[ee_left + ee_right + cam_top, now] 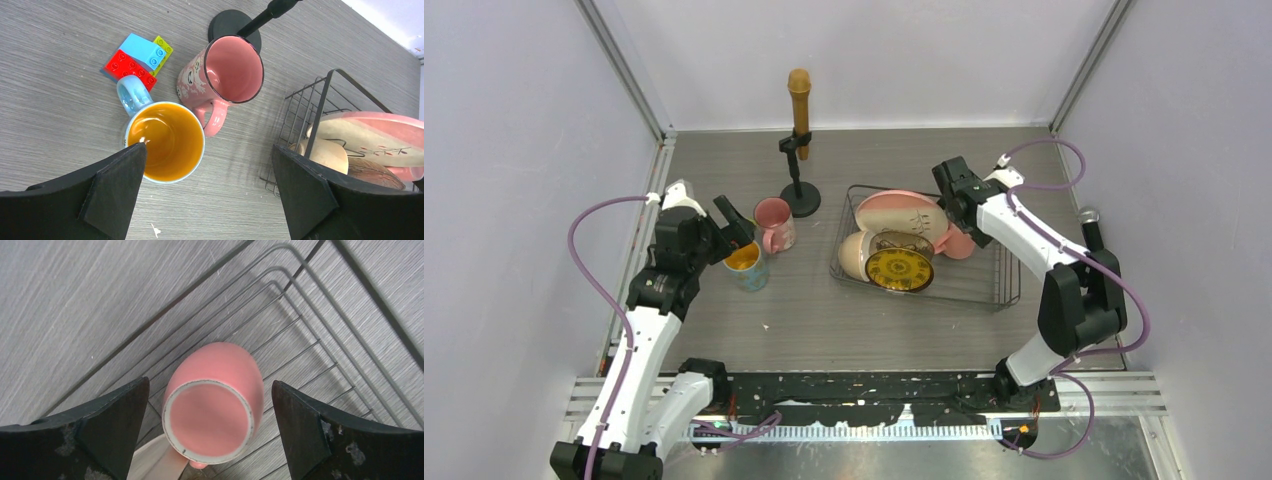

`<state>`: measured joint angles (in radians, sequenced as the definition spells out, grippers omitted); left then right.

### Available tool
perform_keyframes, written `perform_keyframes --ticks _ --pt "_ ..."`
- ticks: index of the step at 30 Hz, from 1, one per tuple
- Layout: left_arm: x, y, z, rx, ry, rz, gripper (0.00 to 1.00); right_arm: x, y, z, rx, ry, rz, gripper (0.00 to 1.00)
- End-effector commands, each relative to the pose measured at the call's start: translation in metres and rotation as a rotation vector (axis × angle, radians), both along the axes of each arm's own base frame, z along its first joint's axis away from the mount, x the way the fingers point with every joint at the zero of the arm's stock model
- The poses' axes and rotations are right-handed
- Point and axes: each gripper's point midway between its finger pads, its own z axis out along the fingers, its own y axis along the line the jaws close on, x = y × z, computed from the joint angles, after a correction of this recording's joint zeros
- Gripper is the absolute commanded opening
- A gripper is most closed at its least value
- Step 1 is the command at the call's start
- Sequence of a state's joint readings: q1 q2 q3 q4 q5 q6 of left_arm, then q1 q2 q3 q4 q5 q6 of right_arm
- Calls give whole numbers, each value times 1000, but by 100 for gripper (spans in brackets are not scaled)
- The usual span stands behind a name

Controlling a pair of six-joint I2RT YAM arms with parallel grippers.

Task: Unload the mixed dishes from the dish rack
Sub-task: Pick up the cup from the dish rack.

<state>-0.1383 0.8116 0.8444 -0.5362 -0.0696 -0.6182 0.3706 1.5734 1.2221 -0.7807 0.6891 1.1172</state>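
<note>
Grey wood-grain laminate forms the worktop, which is enclosed by pale walls. On its right half a rectangular black wire dish rack is set. Inside the rack, a large pink-and-cream plate is leaned at the far side. In front of it a cream bowl and a brownish bowl are tipped on edge. A small round yellow patterned plate is propped against them at the near side. A pink mug is seen tilted on the rack's wire floor, to the right of the large plate.

The right gripper is held directly above this mug with its fingers spread wide apart, and nothing is grasped.

To the left of the rack, a light-blue mug with a yellow inside and a second pink mug with a printed pattern are stood upright on the worktop, just beside each other. Small red, blue and yellow-green toy blocks are laid near the blue handle. A black round-based microphone stand is placed behind the patterned mug.

The left gripper is poised over the yellow-inside mug, its fingers fully apart and nothing held.
</note>
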Motion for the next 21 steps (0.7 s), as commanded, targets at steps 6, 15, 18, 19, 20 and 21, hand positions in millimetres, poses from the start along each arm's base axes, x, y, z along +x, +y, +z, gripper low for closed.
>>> perform_keyframes --ticks 6,15,18,19,20,21 --pt "2 -1 5 12 -25 -15 100 0 13 -13 141 -22 -7 99" --pt "4 -4 3 4 -18 -28 100 -10 9 -30 164 28 -16 99" --pt "4 -4 3 4 -19 -28 100 -9 11 -34 177 38 -16 99" --pt "4 -4 4 4 -20 -27 100 -8 11 -34 179 39 -16 99" --pt "3 -4 4 4 -20 -28 100 -8 11 -35 179 41 -16 98" --pt "3 -4 4 4 -21 -27 100 -8 11 -35 180 41 -17 97"
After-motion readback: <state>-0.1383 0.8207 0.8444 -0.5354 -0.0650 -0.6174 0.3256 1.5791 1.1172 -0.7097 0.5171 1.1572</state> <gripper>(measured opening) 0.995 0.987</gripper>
